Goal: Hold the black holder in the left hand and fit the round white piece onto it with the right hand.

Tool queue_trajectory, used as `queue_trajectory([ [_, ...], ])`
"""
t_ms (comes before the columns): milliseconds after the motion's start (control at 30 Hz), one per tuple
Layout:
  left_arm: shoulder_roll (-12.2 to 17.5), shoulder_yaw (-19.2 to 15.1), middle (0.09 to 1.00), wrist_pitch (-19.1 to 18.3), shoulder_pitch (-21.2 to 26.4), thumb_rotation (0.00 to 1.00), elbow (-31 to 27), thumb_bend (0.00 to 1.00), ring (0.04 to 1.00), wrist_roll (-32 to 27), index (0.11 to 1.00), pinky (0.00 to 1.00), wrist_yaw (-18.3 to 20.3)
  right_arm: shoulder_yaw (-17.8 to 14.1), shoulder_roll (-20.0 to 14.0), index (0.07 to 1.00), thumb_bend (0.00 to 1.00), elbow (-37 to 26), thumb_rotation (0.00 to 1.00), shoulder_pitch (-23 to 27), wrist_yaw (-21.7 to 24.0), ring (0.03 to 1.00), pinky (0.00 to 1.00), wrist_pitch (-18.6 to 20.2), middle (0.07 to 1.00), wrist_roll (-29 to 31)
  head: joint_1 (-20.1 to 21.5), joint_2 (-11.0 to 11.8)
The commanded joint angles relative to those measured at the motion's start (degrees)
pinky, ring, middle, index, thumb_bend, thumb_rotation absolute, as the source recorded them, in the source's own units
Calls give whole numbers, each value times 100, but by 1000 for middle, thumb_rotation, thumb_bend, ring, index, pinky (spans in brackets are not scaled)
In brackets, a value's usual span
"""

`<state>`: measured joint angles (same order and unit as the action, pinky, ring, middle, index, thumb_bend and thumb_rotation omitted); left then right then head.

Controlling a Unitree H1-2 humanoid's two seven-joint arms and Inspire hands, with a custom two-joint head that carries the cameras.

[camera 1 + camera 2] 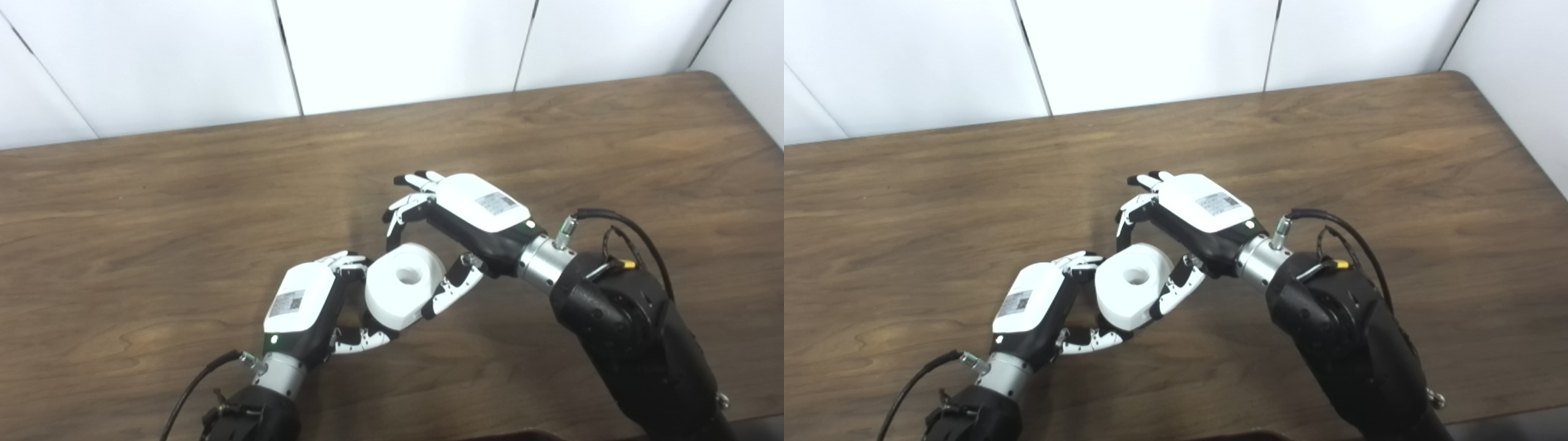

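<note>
The round white piece, a thick disc with a centre hole, sits tilted between my two hands above the table. My left hand is shut beneath and beside it, fingers at its left edge and thumb under it. Of the black holder only a dark sliver shows under the white piece; the rest is hidden. My right hand grips the white piece from the right, its thumb lying against the side and its curled fingers reaching the far edge. Two other fingers stick out straight.
The brown wooden table stretches around both hands, with white wall panels behind its far edge. Its rounded far right corner shows. A black cable loops off my right forearm.
</note>
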<state>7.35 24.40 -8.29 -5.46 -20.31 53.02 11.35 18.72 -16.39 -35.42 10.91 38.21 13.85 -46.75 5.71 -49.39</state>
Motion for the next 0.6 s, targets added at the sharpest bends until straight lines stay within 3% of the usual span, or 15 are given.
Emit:
queue_trajectory([
  [0,-33,142,784,35,-35,51,9,520,865,-14,487,846,161,80,-30,481,524,103,132,53,20,963,1000,-88,780,-188,4,0],
  [567,-37,174,784,-12,-3,51,-11,520,865,43,486,847,188,181,-58,483,524,26,132,50,151,960,1000,-102,784,-214,0,-49],
])
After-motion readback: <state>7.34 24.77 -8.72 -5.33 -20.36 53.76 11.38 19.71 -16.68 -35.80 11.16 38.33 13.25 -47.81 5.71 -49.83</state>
